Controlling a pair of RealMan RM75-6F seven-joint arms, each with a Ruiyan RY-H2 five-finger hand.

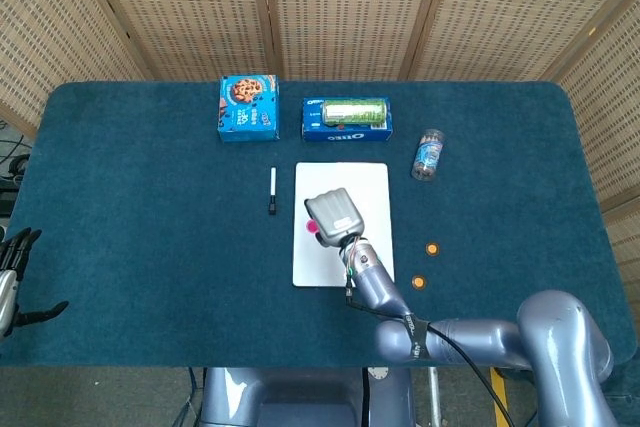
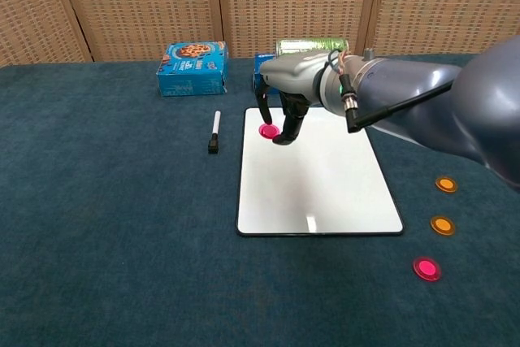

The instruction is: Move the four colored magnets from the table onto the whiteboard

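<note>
My right hand (image 2: 286, 101) hangs over the middle-left of the whiteboard (image 2: 321, 188), fingers pointing down. It pinches a pink magnet (image 2: 269, 130) above the board. From the head view, the right hand (image 1: 335, 214) covers the whiteboard (image 1: 318, 265) middle-left, the pink magnet (image 1: 313, 228) peeking out beside it. Two orange magnets (image 2: 446, 184) (image 2: 442, 224) and another pink magnet (image 2: 426, 268) lie on the cloth right of the board. My left hand (image 1: 10, 282) hangs over the table's left edge with its fingers spread, holding nothing.
A black marker (image 1: 272, 190) lies left of the board. Behind the board stand a blue cookie box (image 1: 247, 107) and an Oreo box (image 1: 346, 127) with a green can (image 1: 353, 110) on top. A small bottle (image 1: 428, 154) lies at the back right.
</note>
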